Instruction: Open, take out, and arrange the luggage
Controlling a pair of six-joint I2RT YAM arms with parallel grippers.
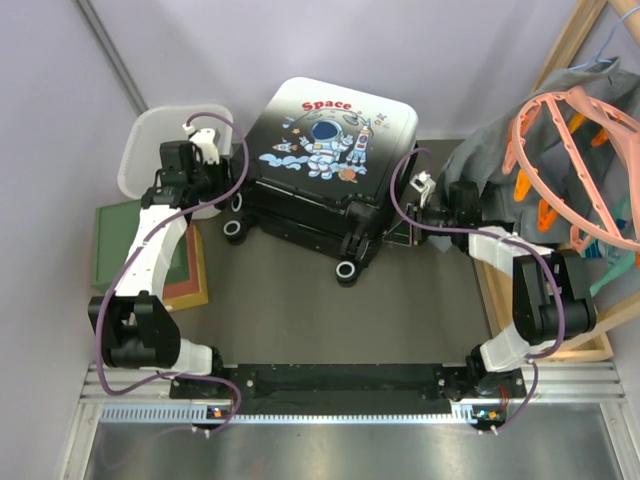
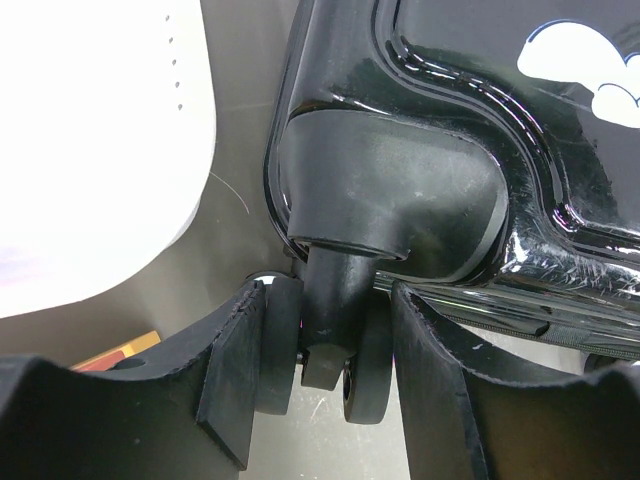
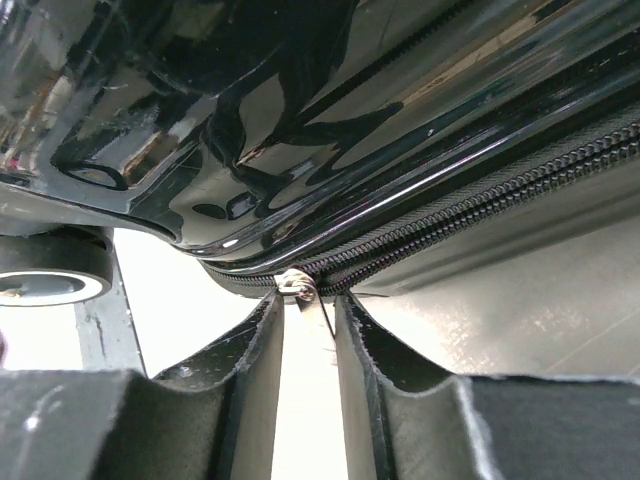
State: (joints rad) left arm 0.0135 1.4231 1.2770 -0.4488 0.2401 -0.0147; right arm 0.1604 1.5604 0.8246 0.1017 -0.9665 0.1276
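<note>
With the luggage point(image 1: 325, 165) lying flat and shut on the counter point(image 1: 300, 320), its wheel point(image 2: 365, 375) is being clamped by the left tool point(image 2: 328, 300) while the zip pull point(image 3: 297, 287), dead ahead on the right side seam, is being straddled by the near-closed right tool point(image 3: 308, 300) (grip uncertain).

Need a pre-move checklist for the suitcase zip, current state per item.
1. Left gripper astride a black caster wheel of the black hard-shell astronaut-print suitcase: ok.
2. Its pads touching both wheel sides: ok, looks clamped.
3. Right gripper tips flanking the small metal zipper pull: ok.
4. Pull actually pinched: cannot tell, a gap shows between the fingers.
5. Black coil zipper closed along the visible run: ok.
</note>
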